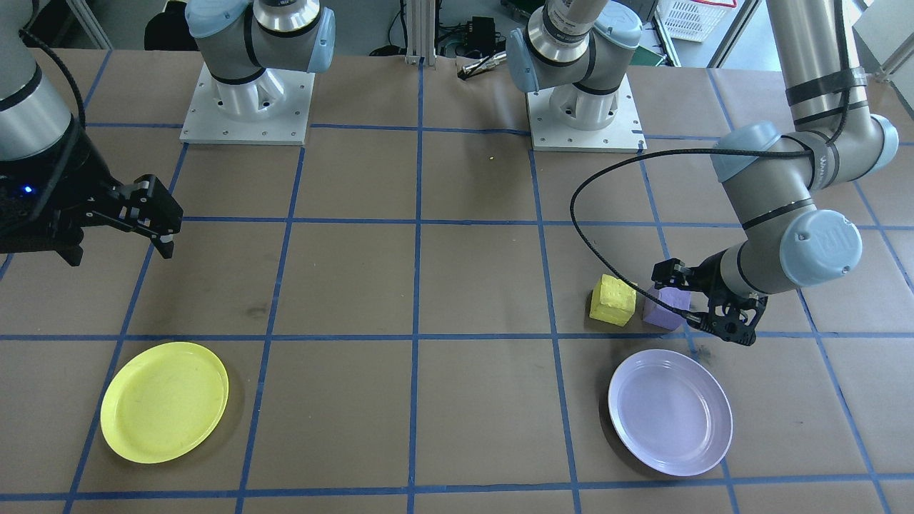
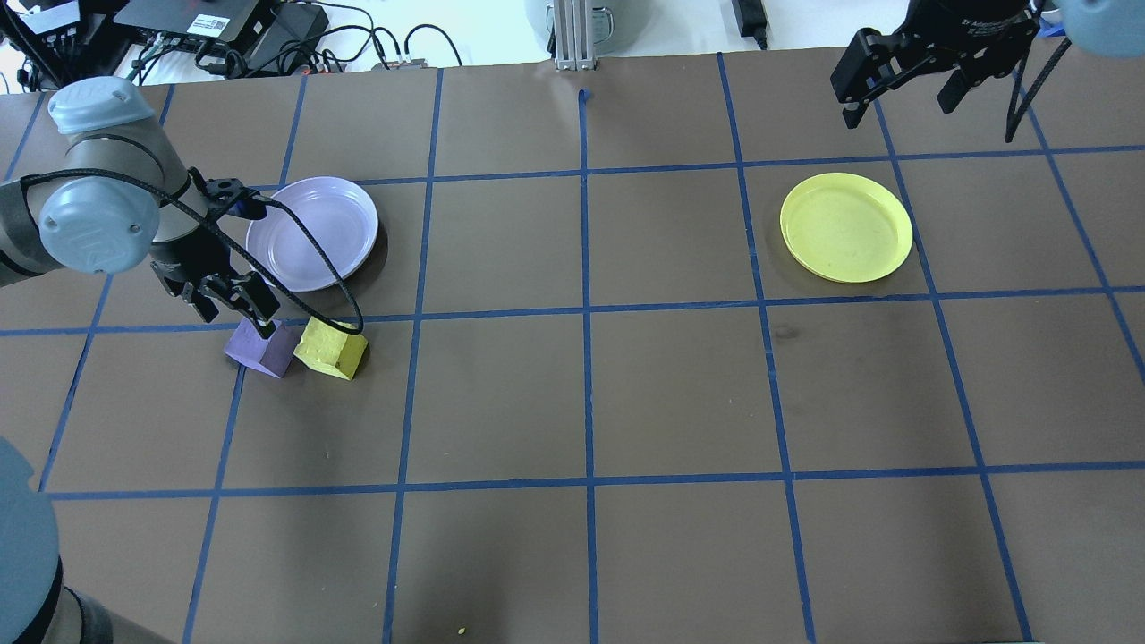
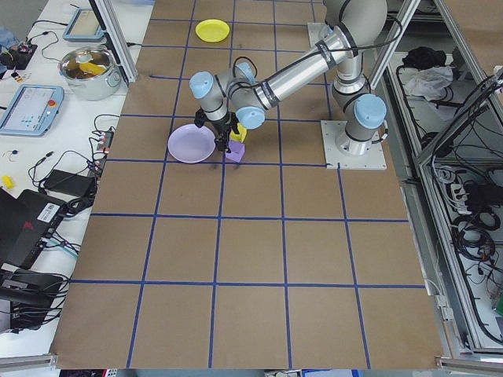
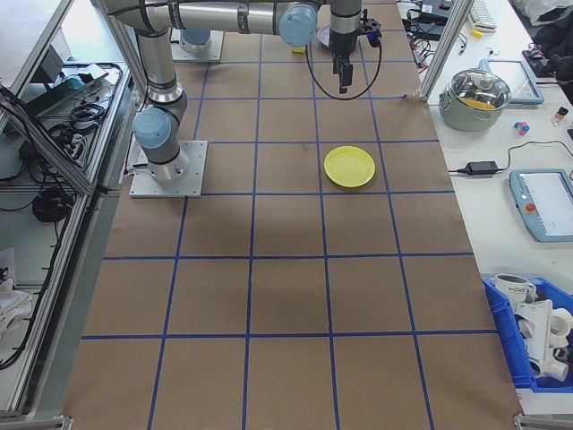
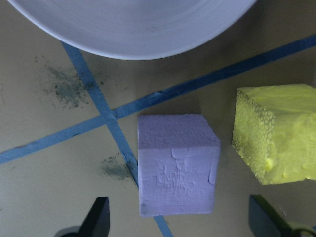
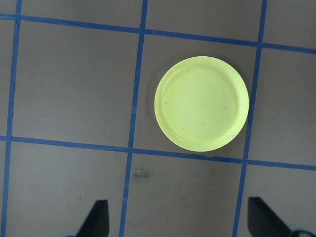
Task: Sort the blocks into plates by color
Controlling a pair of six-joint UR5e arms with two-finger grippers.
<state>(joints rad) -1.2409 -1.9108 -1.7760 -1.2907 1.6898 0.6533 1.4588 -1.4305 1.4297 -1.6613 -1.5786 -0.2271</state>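
The purple block (image 5: 175,165) rests on the brown table beside the yellow block (image 5: 279,133), a narrow gap between them. Both lie just short of the lavender plate (image 2: 313,233). My left gripper (image 2: 234,309) hangs open right over the purple block (image 2: 264,349), and in the left wrist view its fingertips (image 5: 98,217) stand wide to either side without touching it. The yellow plate (image 2: 845,226) lies empty on the far side. High above it my right gripper (image 2: 903,85) is open and holds nothing, and the right wrist view shows the yellow plate (image 6: 201,102) below.
Blue tape lines grid the table. The two arm bases (image 1: 246,107) stand on metal plates at the robot's edge. A black cable (image 2: 304,259) loops from the left wrist over the lavender plate's rim and the yellow block (image 2: 333,351).
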